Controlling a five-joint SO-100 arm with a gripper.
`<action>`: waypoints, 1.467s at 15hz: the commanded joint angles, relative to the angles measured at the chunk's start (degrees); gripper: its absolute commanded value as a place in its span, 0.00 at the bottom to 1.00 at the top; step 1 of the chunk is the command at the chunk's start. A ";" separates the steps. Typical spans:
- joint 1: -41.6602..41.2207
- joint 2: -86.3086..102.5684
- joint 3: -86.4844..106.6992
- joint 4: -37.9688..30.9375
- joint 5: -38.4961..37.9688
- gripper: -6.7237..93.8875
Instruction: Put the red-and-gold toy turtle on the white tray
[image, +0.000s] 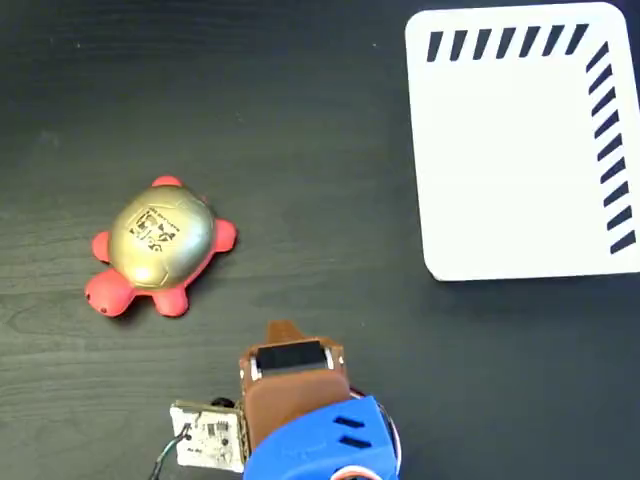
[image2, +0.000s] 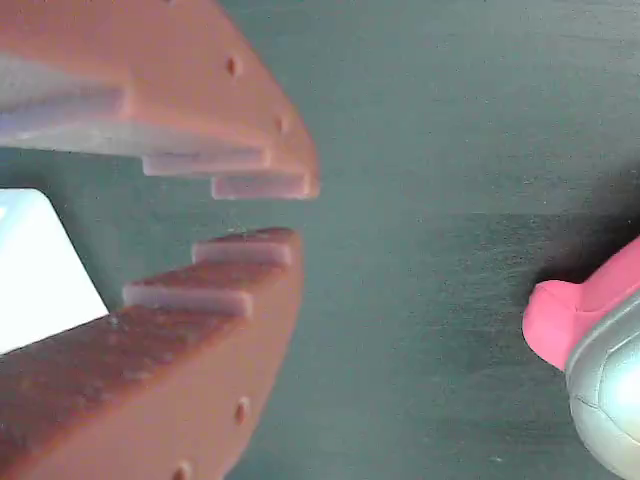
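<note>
Fixed view, top-down onto dark wood-grain table (image: 300, 150), matte, grain running left-right. White tray (image: 515, 160) at 2 o'clock of frame, rounded corners, black diagonal stripes along top and right edges, nothing on it, right edge cut by frame. Red-and-gold toy turtle (image: 160, 245) at 9 o'clock of frame, flat on table, well apart from tray. Domed glossy gold shell with dark printed marking, coral-red head pointing to about 7 o'clock, four stubby red legs showing round the shell. Arm entering at 6 o'clock: blue body, brown gripper (image: 283, 332) section on top with black servo, small circuit board (image: 210, 435) with wires at its left. Gripper tip pointing toward 12, near turtle but apart from it, turtle at roughly 10 o'clock from tip.

Wrist view, same dark table (image2: 430, 120) as background, greenish cast. Gripper (image2: 270, 210) filling left half: two brown stepped fingers (image2: 180, 340), tips slightly parted, narrow gap, holding nothing. Pale corner of tray (image2: 40, 270) visible between the fingers at 9 o'clock. Turtle (image2: 590, 350) at 4 o'clock of frame, cropped: one pink-red limb plus edge of shiny shell, clear of fingers
</note>
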 joint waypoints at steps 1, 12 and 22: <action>-0.44 0.62 -2.37 0.44 0.88 0.06; -1.41 0.35 -2.37 0.44 0.09 0.06; -7.29 -6.50 -3.25 -4.04 -3.87 0.06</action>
